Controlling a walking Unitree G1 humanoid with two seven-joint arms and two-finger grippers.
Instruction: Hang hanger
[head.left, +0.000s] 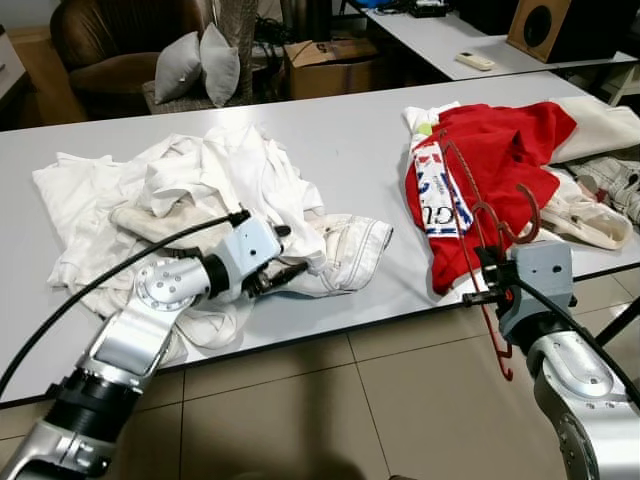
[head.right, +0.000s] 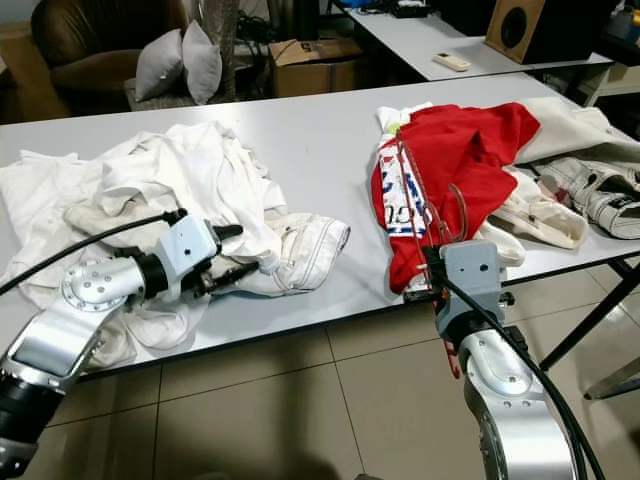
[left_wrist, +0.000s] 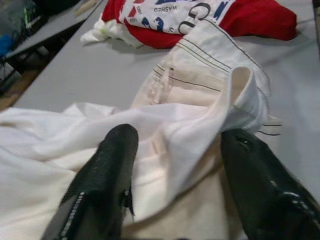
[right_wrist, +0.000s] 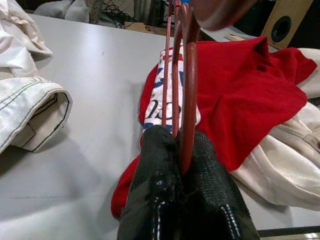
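A dark red hanger stands tilted at the table's front right edge. Its upper part lies over a red shirt and its lower end hangs below the table. My right gripper is shut on the hanger's thin bars, just in front of the shirt. My left gripper is open at the front left, its fingers either side of a fold of white cloth over cream jeans beside a pile of white clothes.
More pale garments lie at the table's right end. Behind the table are a cardboard box, an armchair with cushions, and a second table with a speaker. Tiled floor lies in front.
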